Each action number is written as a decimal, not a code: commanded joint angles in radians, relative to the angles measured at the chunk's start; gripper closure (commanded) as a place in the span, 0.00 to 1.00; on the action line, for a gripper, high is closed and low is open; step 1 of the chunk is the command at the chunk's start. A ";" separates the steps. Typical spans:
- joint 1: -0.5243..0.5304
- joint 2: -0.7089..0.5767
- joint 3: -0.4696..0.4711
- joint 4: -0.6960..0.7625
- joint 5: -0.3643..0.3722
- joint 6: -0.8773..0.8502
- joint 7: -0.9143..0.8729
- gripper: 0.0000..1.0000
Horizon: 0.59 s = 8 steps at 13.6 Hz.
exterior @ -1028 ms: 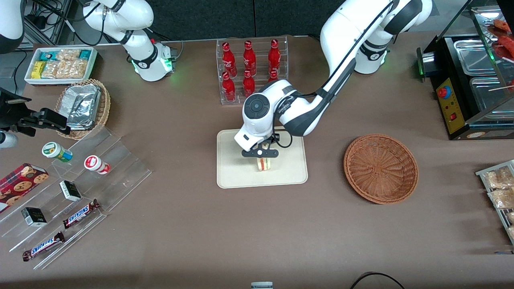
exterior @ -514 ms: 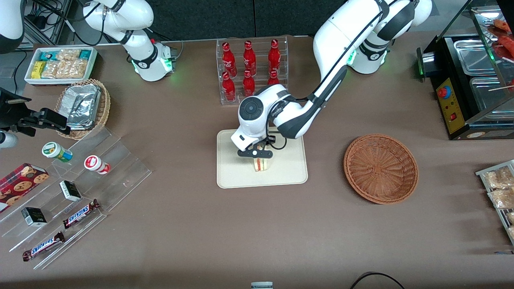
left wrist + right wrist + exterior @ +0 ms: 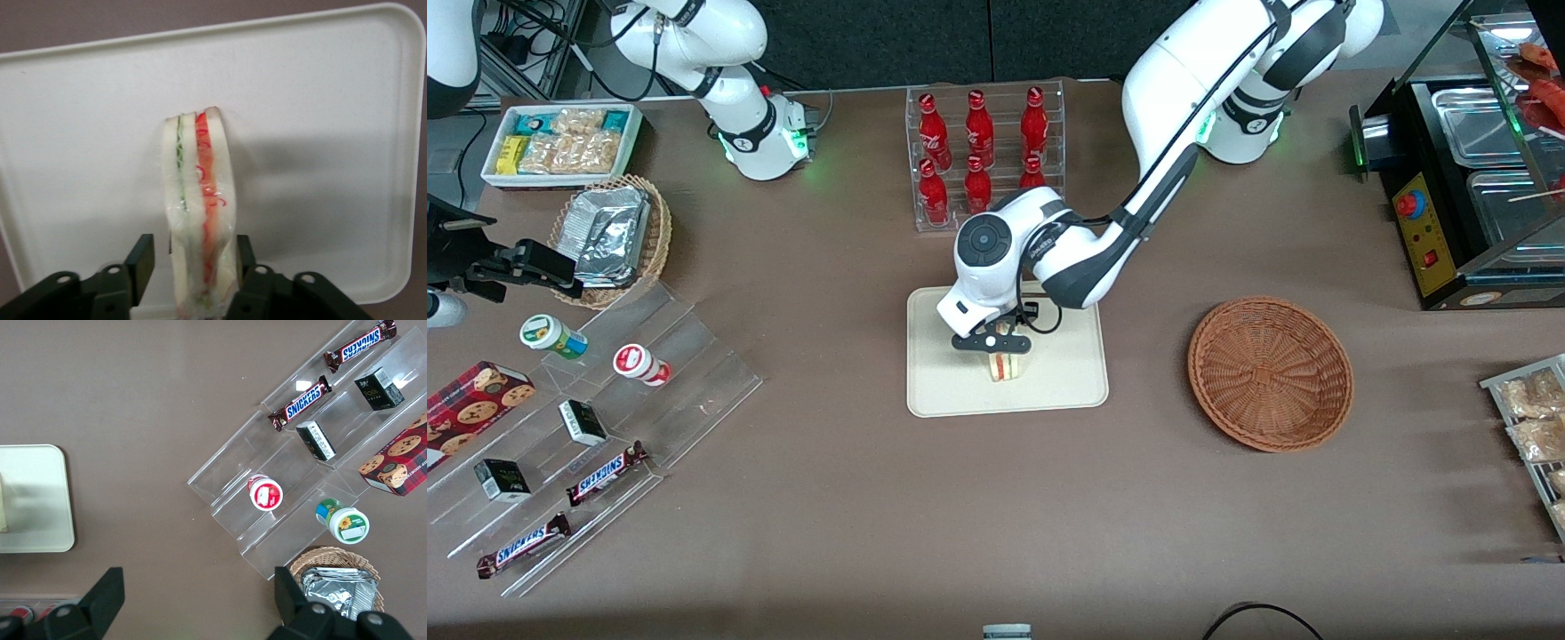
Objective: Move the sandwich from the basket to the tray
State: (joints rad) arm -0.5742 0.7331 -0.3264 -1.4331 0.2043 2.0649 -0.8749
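The sandwich [image 3: 198, 200] stands on edge on the tray [image 3: 320, 100], between the gripper [image 3: 192, 263]'s fingers [image 3: 141, 261]. One finger touches its side, the other stands just clear; the fingers are about half open.

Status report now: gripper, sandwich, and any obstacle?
Gripper low over tray, fingers open, one clear of the bread. Sandwich upright on tray, between fingers. Basket empty, toward working arm's end. Nothing in the way.
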 commanded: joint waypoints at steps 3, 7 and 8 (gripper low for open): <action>0.080 -0.170 0.007 0.025 -0.068 -0.198 -0.022 0.00; 0.178 -0.314 0.006 0.023 -0.071 -0.345 -0.016 0.00; 0.209 -0.345 0.006 0.025 -0.071 -0.380 -0.010 0.00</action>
State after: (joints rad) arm -0.4136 0.4593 -0.3190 -1.3815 0.1498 1.7376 -0.8855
